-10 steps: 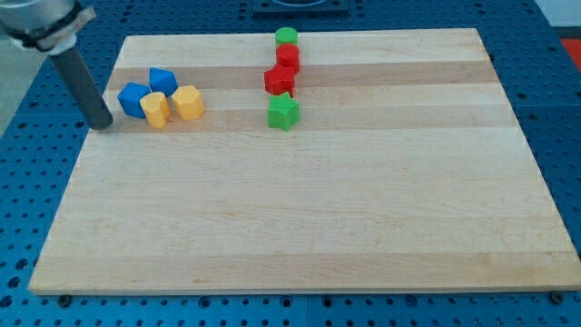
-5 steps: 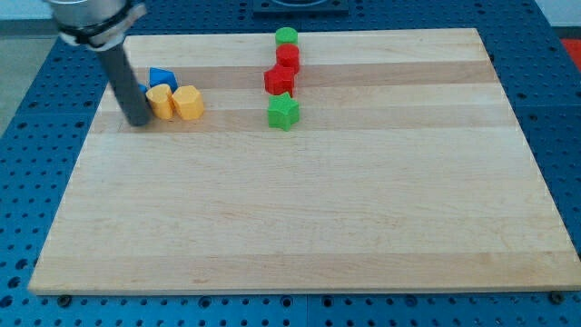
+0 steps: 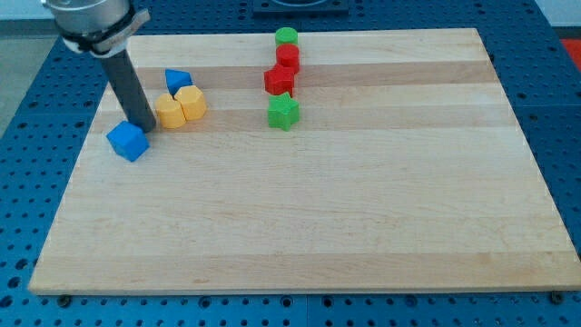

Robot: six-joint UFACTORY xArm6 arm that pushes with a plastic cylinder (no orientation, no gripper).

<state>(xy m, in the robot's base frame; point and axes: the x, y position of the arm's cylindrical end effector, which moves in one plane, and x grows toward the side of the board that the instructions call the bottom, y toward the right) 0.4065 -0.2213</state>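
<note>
My tip [image 3: 142, 126] rests on the board at the view's upper left. It sits at the upper right corner of a blue cube [image 3: 127, 141], touching or almost touching it. Just right of the tip lie two yellow blocks, one rounded [image 3: 169, 112] and one hexagonal [image 3: 191, 103], pressed side by side. A second blue block [image 3: 178, 81], wedge-like, stands just above them. Further right a column runs down from the top edge: a green cylinder [image 3: 287, 37], a red block [image 3: 288, 57], a red star-like block [image 3: 279, 80] and a green star [image 3: 283, 112].
The wooden board [image 3: 309, 209] lies on a blue perforated table [image 3: 27, 118]. My dark rod rises up and to the left out of the view's top left corner.
My tip moved right from the board's left edge into the cluster. The blue cube slid down and left, away from the yellow blocks. The other blue block and the yellow pair shifted slightly right.
</note>
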